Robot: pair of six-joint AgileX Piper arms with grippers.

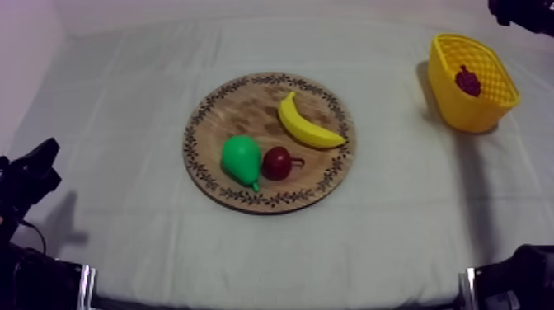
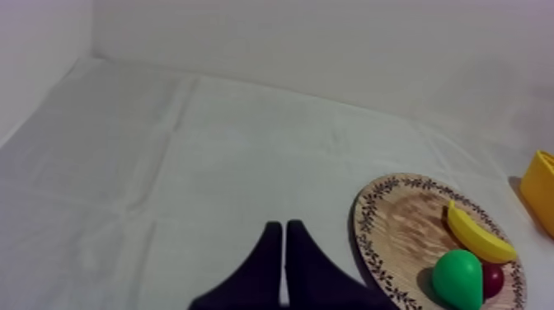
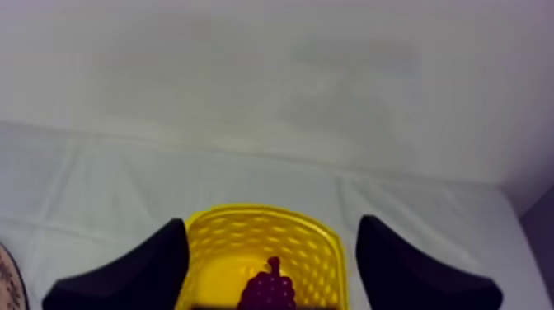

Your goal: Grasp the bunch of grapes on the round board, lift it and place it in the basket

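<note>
The bunch of grapes (image 1: 468, 81) lies inside the yellow basket (image 1: 471, 114) at the table's far right. My right gripper (image 3: 272, 221) hangs open above the basket (image 3: 317, 247), its fingers wide apart on either side of the grapes (image 3: 268, 290) and holding nothing. My right arm (image 1: 521, 12) comes in at the upper right, beyond the basket. The round wooden board (image 1: 247, 107) sits mid-table. My left gripper (image 2: 284, 247) is shut on nothing, low at the left (image 1: 33, 169), away from the board (image 2: 404, 227).
On the board lie a banana (image 1: 307, 124), a green pear (image 1: 240, 159) and a small red fruit (image 1: 277, 162). Open cloth stretches between the board and the basket and all round the left gripper.
</note>
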